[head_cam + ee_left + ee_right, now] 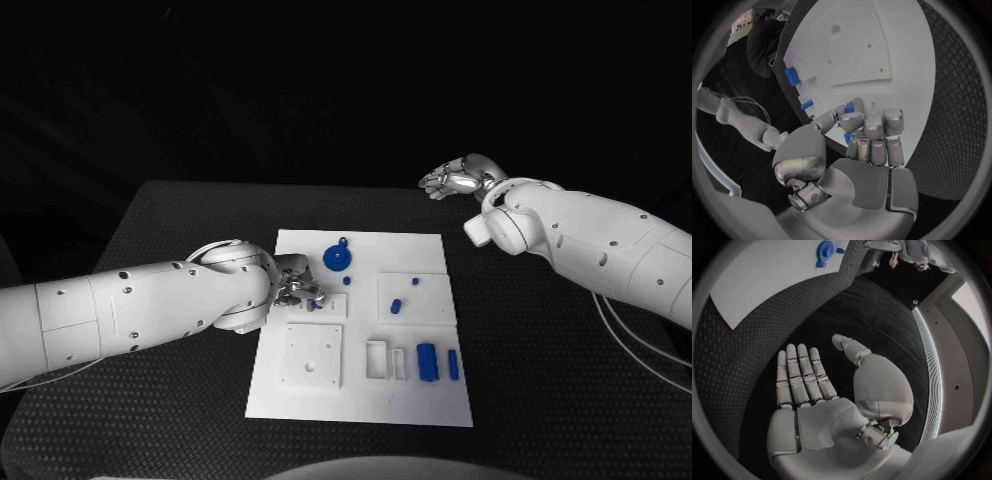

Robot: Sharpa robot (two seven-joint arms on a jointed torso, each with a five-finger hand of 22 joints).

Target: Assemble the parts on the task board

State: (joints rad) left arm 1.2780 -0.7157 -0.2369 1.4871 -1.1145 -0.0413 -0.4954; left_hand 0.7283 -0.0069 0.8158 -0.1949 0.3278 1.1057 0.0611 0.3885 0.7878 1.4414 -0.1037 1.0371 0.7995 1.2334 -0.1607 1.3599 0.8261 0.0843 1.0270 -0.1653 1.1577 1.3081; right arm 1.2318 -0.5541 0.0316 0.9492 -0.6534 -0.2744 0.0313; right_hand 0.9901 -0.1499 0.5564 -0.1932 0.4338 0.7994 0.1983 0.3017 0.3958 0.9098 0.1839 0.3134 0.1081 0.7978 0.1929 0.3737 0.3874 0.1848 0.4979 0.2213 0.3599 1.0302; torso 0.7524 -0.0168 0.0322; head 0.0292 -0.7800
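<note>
White board: the task board [361,400] lies flat in the middle of the black table [173,215], its long side running away from the robot.
Hard to see: the left hand [296,288] is over the left edge of the board, and the arm hides most of it in the head view; from the left wrist view the fingers [873,135] are curled in, and a small blue part [849,107] sits between the thumb and a fingertip. Most of this part is covered, so I cannot tell its shape.
Left hand: clamped on that small blue part, raised well above the board surface.
Right hand: the right hand [462,180] is beyond the far right corner of the board, well apart from it; in the right wrist view the palm is flat, the fingers [801,375] are stretched out, and it holds nothing.
Recesses: a tall blue block [427,361] and a thin blue bar [453,364] are near the right edge of the board, beside a narrow white slot [376,359]; whether they stand in pockets I cannot tell.
Other parts: a round blue disc [336,258] lies at the far end of the board; two small blue pieces [397,305] are on a square area at the right.
Raised plate: a white square plate [313,356] with small holes is at the near left of the board.
</note>
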